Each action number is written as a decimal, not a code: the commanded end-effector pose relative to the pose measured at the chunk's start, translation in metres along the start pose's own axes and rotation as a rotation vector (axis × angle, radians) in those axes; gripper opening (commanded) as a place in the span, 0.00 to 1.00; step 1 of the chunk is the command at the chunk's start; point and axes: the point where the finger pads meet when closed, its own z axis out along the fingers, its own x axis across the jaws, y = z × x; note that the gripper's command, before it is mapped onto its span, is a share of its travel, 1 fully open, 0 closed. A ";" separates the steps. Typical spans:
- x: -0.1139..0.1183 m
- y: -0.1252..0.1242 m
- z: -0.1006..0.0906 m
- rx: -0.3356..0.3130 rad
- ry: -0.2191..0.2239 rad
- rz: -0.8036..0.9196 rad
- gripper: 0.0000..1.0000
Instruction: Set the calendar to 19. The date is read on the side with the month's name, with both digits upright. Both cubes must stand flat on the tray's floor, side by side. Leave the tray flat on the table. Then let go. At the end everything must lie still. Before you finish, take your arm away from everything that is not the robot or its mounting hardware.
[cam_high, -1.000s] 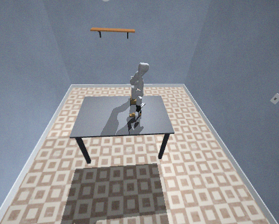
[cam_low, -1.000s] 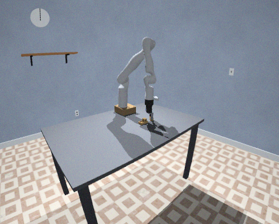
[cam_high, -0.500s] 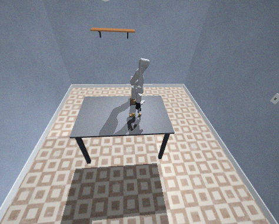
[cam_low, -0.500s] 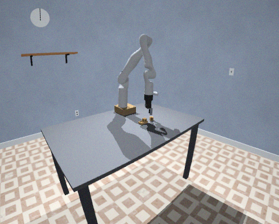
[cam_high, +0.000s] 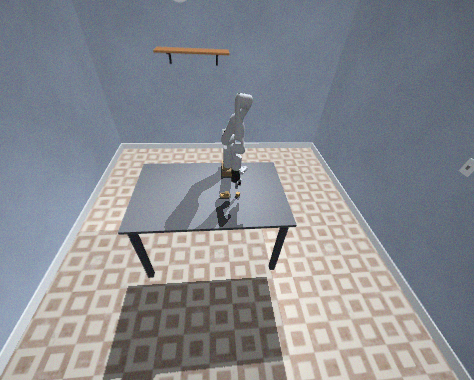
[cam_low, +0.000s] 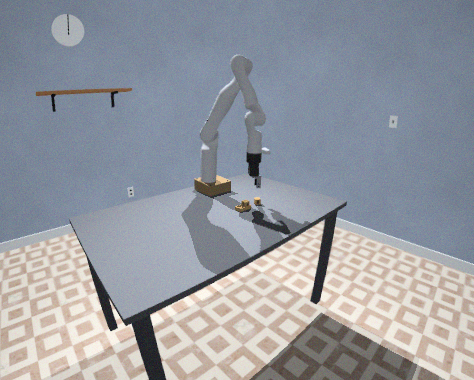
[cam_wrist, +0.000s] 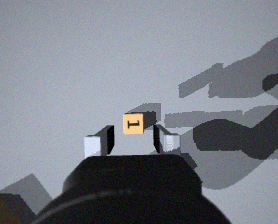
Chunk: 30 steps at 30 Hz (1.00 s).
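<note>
A wooden cube (cam_high: 237, 194) (cam_low: 257, 201) (cam_wrist: 133, 123) lies loose on the table to the right of the tray. Its top face carries a 1, which reads sideways in the wrist view. The small wooden tray (cam_high: 221, 196) (cam_low: 240, 209) stands on the table with another cube (cam_low: 245, 203) at it; that cube's digits are too small to read. My gripper (cam_high: 238, 185) (cam_low: 258, 186) (cam_wrist: 133, 134) is open and empty, above the loose cube and clear of it. The tray is not visible in the wrist view. The month's name cannot be read.
The arm's wooden base box (cam_high: 226, 172) (cam_low: 213, 187) stands farther back on the dark table (cam_high: 165, 192) (cam_low: 135, 245), behind the tray. Shadows of the arm fall across the table top. A wall shelf (cam_high: 191, 51) (cam_low: 84, 92) hangs far behind.
</note>
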 end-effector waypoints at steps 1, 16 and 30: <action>-0.001 -0.004 -0.003 0.009 0.004 -0.007 0.87; -0.001 -0.004 -0.003 0.009 0.004 -0.007 1.00; -0.001 -0.004 -0.003 0.008 0.002 0.013 1.00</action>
